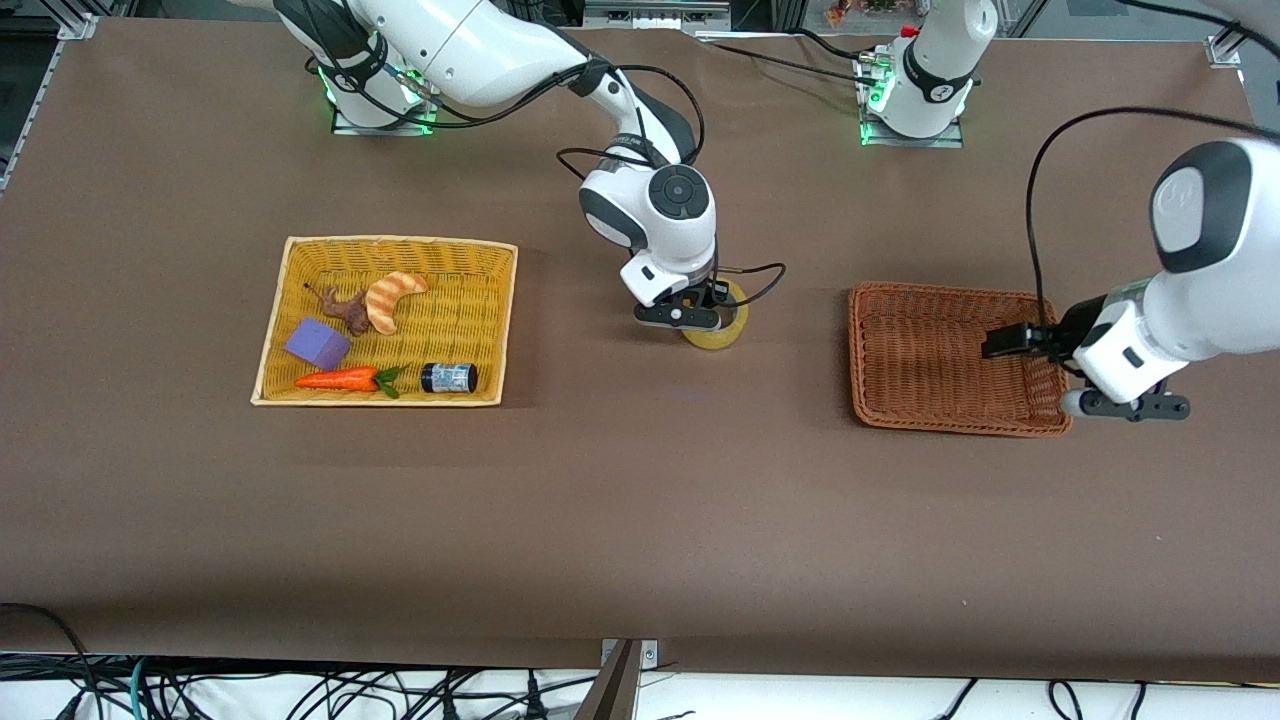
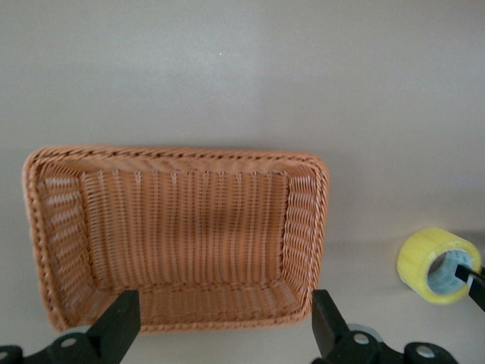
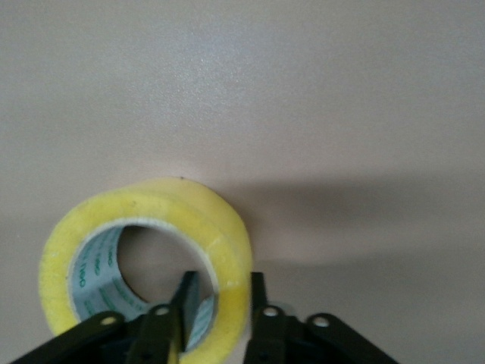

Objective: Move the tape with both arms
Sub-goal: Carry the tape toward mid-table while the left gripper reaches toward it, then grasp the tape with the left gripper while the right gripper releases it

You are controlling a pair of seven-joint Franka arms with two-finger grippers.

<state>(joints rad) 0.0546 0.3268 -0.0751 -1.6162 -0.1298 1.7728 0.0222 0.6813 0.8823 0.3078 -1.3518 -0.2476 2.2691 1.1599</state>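
Observation:
The tape (image 1: 718,339), a pale-yellow roll with a wide hole, lies on the brown table midway between the two baskets. My right gripper (image 1: 704,312) is down on it, one finger inside the hole and the other outside, straddling the roll's wall. In the right wrist view the inner finger stands slightly off the tape's (image 3: 151,205) wall, so the right gripper (image 3: 221,279) is open a little. My left gripper (image 1: 1125,407) waits, wide open and holding nothing, over the edge of the brown wicker basket (image 1: 940,297). The left wrist view shows that left gripper (image 2: 223,303) and the tape (image 2: 424,256).
The brown basket (image 2: 174,153) has nothing in it. A yellow basket (image 1: 400,243) toward the right arm's end holds a purple block (image 1: 318,343), a carrot (image 1: 340,379), a croissant (image 1: 392,297) and a small dark jar (image 1: 448,377).

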